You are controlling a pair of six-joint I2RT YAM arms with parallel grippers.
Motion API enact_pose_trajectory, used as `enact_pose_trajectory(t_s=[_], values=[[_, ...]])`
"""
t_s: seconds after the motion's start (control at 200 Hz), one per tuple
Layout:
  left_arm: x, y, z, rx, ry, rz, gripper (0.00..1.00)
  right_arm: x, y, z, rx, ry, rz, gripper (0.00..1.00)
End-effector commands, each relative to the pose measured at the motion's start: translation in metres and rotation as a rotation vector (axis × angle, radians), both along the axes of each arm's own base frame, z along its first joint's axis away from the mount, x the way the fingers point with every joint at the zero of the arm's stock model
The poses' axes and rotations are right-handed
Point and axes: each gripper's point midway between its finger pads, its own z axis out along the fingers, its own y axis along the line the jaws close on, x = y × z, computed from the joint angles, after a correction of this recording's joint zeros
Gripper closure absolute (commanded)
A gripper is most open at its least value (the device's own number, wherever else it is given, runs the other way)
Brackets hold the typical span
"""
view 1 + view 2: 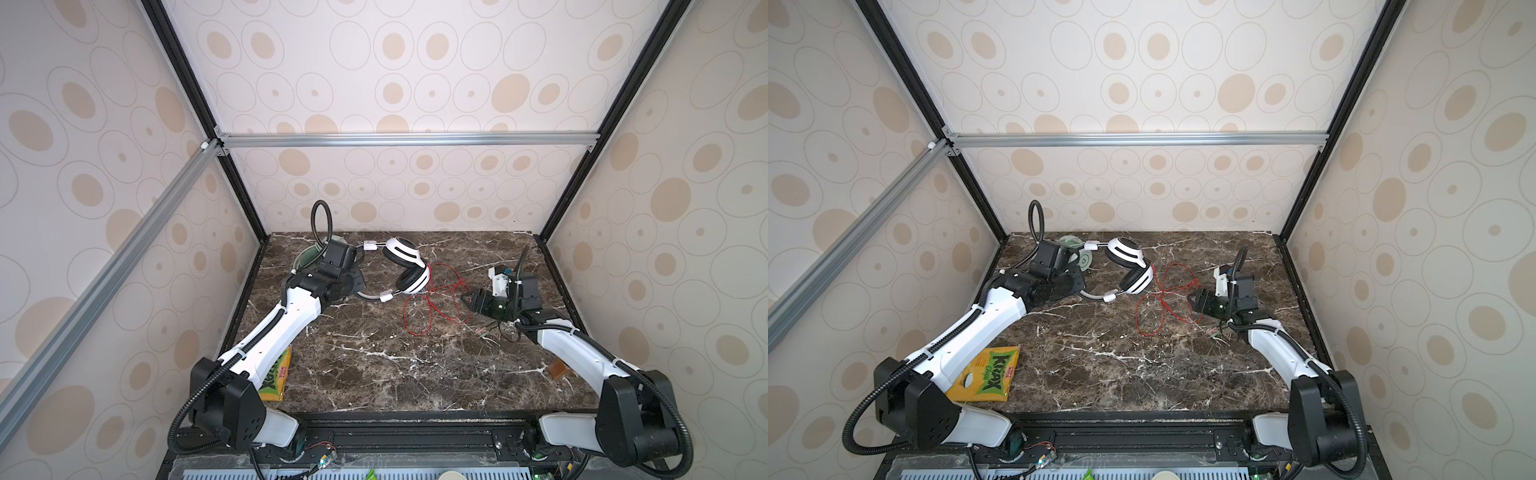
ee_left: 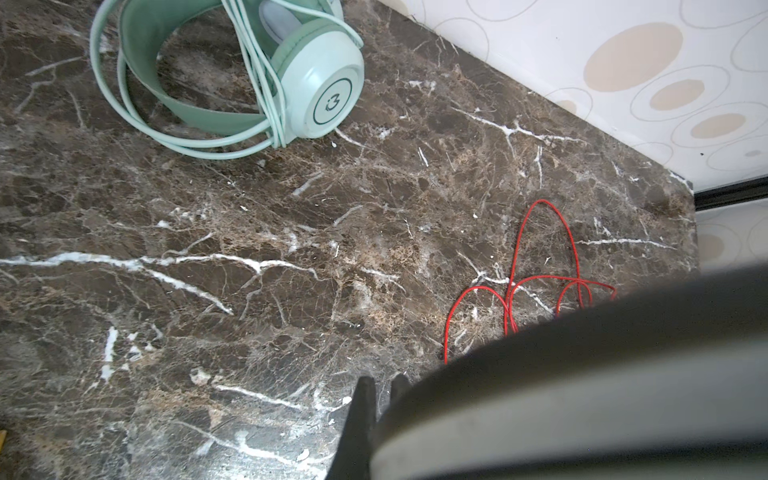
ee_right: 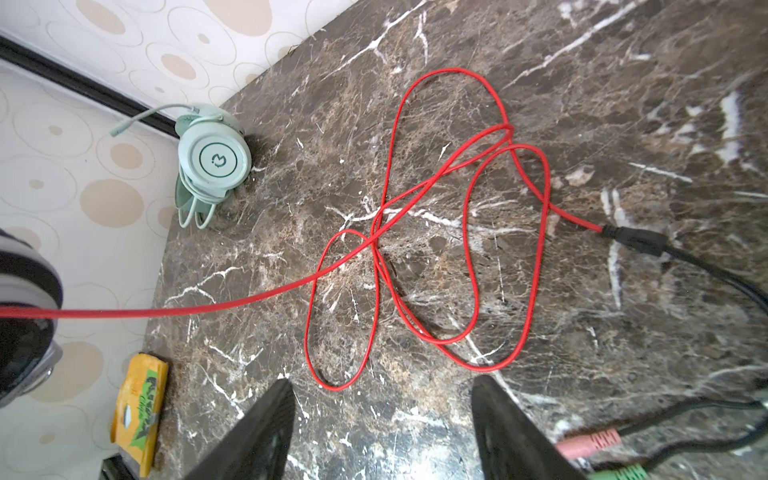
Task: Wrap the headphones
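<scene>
The left pincer [image 2: 382, 380] is shut tight on the grey band of the white-and-black headphones [image 1: 409, 262] and holds them up off the bench [image 1: 374, 365]. Their red cord [image 3: 505, 126] runs down from them and lies in loose, messy loops on the bench. The right pincer [image 3: 382, 382] is partly open just over those loops, with nothing in it. The mint green headphones [image 2: 316, 83] sit in the back left corner, with their pale cord wound around them. A yellow snack bag [image 1: 986, 374] lies near the front left.
</scene>
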Motion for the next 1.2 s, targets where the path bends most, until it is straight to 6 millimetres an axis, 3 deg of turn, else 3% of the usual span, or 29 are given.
enact_pose_trajectory(t_s=[0.0,0.12,0.225,0.355,0.53,0.63,0.835,0.955,1.195], values=[[0.007,-0.009,0.032,-0.096,-0.098,-0.007,1.0,0.001,0.003,0.014,-0.099,-0.064,0.016,0.3],[0.004,-0.014,0.031,-0.109,-0.05,-0.024,1.0,0.003,0.008,0.017,-0.12,-0.083,0.034,0.3],[-0.002,0.007,0.027,-0.02,0.028,0.069,1.0,0.004,0.013,0.019,-0.12,-0.101,0.058,0.3],[-0.005,0.015,0.033,0.033,0.078,0.094,1.0,0.003,0.02,0.018,-0.104,-0.137,0.097,0.3],[-0.007,0.017,0.062,0.048,0.08,0.094,1.0,0.004,0.026,0.013,-0.151,-0.138,0.182,0.29],[-0.017,0.036,0.079,0.035,0.054,0.191,1.0,0.012,0.021,0.014,-0.209,-0.111,0.177,0.29],[-0.023,0.055,0.103,-0.1,0.079,0.194,1.0,0.035,0.008,0.006,-0.257,-0.086,0.09,0.28],[-0.02,0.053,0.121,-0.197,0.019,0.162,1.0,0.043,0.023,0.003,-0.169,-0.096,0.125,0.28],[-0.021,0.057,0.184,-0.283,-0.156,0.136,1.0,0.062,0.059,-0.005,0.002,-0.071,0.216,0.28]])
